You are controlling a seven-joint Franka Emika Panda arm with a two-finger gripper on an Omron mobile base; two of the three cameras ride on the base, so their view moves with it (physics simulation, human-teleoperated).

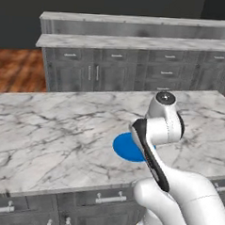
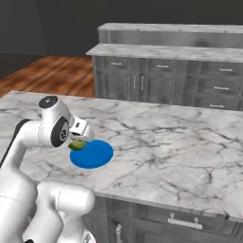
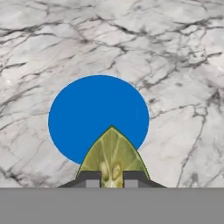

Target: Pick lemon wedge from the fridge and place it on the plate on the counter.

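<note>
The blue plate [image 3: 96, 116] lies flat on the marble counter [image 3: 175, 65]. In the hand view the yellow-green lemon wedge [image 3: 113, 151] sticks up between my two dark fingertips, its point over the plate's near edge. My gripper [image 3: 112, 177] is shut on the wedge and hangs above the plate. From the right base view the lemon wedge [image 2: 77, 144] shows just under the hand, over the left rim of the plate [image 2: 92, 154]. In the left base view the arm covers part of the plate [image 1: 126, 147]. The fridge is out of view.
Grey cabinets with metal handles [image 1: 112, 72] stand behind the counter, with a second marble top [image 2: 166, 50] over them. Wooden floor [image 1: 18, 68] shows at the left. Drawer handles [image 2: 182, 222] line the counter's front below its edge.
</note>
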